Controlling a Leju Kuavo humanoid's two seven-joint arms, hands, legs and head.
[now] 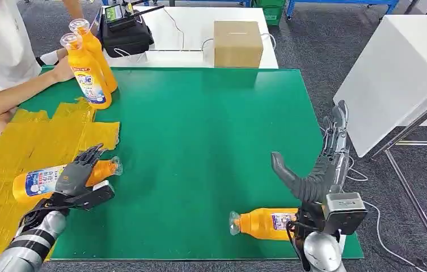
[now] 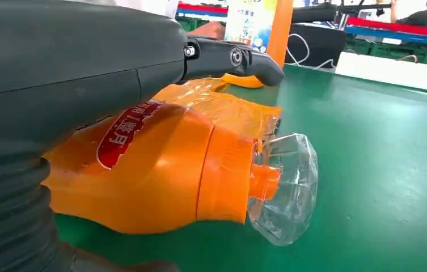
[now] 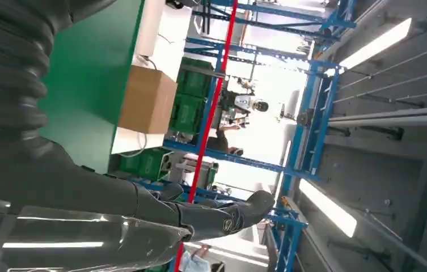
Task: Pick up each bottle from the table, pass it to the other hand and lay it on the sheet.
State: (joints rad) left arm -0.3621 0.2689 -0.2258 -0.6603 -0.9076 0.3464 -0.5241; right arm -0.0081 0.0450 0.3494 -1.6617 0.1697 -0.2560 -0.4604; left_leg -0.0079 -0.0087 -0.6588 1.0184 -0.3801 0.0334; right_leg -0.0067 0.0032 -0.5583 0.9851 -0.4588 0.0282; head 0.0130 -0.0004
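An orange bottle (image 1: 41,181) with a clear cap lies on its side, its body on the yellow sheet (image 1: 1,215) and its neck over the green table (image 1: 199,136). My left hand (image 1: 79,177) lies over it with fingers spread. In the left wrist view a finger reaches across above the bottle (image 2: 160,164). A second orange bottle (image 1: 263,222) lies near the front edge, beside my right wrist. My right hand (image 1: 316,175) is raised above it, fingers stretched out and holding nothing; its fingers stick out in the right wrist view.
Two more orange bottles (image 1: 89,76) stand upright at the back left, where a person's hand (image 1: 60,69) touches them. Behind the table sit a cardboard box (image 1: 237,43) and a black device (image 1: 125,35). A white table (image 1: 392,73) stands to the right.
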